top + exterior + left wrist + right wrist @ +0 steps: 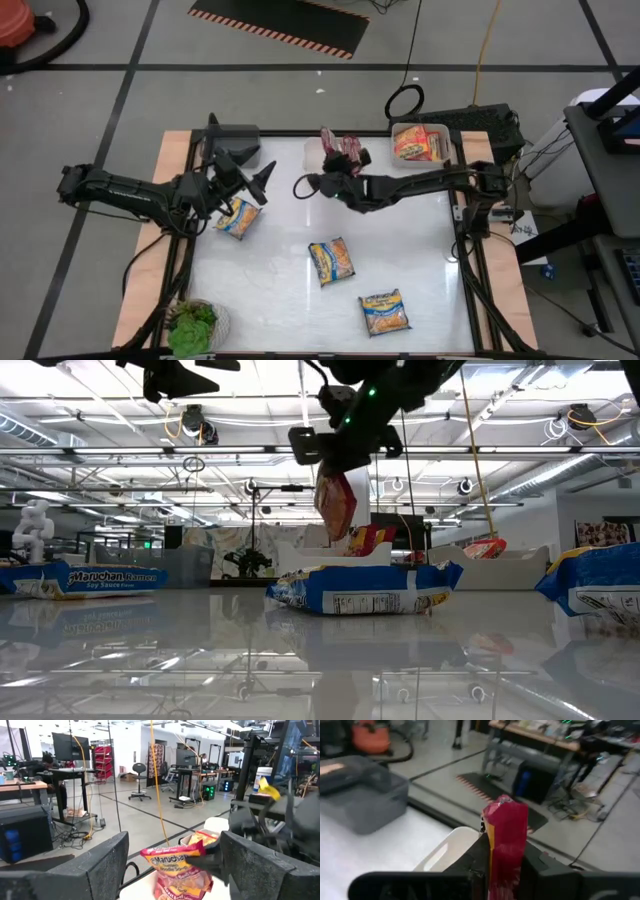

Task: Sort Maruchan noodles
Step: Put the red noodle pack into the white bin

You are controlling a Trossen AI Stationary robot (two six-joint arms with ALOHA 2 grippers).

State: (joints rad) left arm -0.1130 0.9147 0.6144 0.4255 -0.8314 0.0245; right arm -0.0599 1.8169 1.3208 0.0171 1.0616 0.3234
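My right gripper (pixel 336 174) is over the table's middle far part, shut on a red Maruchan packet (pixel 505 840), which also shows in the low view (pixel 336 500) and in the left wrist view (pixel 176 866). My left gripper (pixel 260 181) is open in the air left of it, its fingers (pixel 95 870) pointing at the red packet. Three blue-and-yellow packets lie flat on the table: one under my left gripper (pixel 238 216), one in the middle (pixel 331 261), one near the front (pixel 385 312). Orange-yellow packets lie in a tray (pixel 420 141) at the far right. My right gripper pinches the red packet between its two fingers (pixel 470 860), with the packet on edge in the gap and the held part (pixel 500 870) at one end. The packet is lifted clear of the table; its free end (pixel 338 525) hangs below the gripper.
A grey bin (pixel 236 146) stands at the far left of the table, and a white tray (pixel 445 852) lies at the far edge behind the right gripper. A green plant (pixel 194 326) sits at the near left corner. Bare table lies between the packets.
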